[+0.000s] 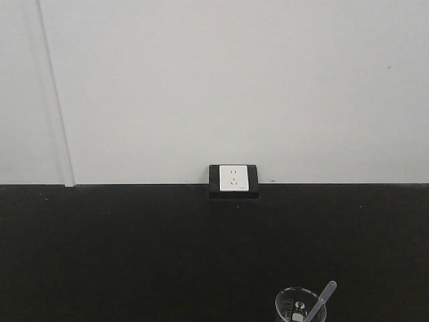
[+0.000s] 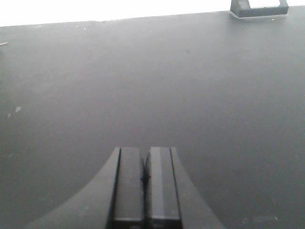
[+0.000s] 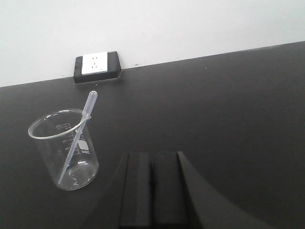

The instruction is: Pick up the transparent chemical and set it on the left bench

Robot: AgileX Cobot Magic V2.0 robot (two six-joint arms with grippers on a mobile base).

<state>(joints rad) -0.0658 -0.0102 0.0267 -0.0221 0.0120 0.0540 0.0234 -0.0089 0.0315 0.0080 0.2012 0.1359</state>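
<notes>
The transparent chemical [image 3: 66, 150] is a small clear glass beaker with white marks and a plastic dropper pipette [image 3: 78, 131] leaning out of it. It stands upright on the matte black bench [image 3: 214, 105]. In the front view only its rim and the pipette tip [image 1: 300, 305] show at the bottom edge. My right gripper [image 3: 152, 155] is shut and empty, to the right of the beaker and apart from it. My left gripper [image 2: 145, 151] is shut over bare black benchtop [image 2: 143, 81] with nothing between its fingers.
A white socket in a black housing [image 1: 233, 180] sits on the bench against the white wall [image 1: 234, 80]; it also shows as socket [image 3: 96, 66] and socket housing [image 2: 259, 8]. A white vertical trim strip [image 1: 57, 100] runs down the wall at left.
</notes>
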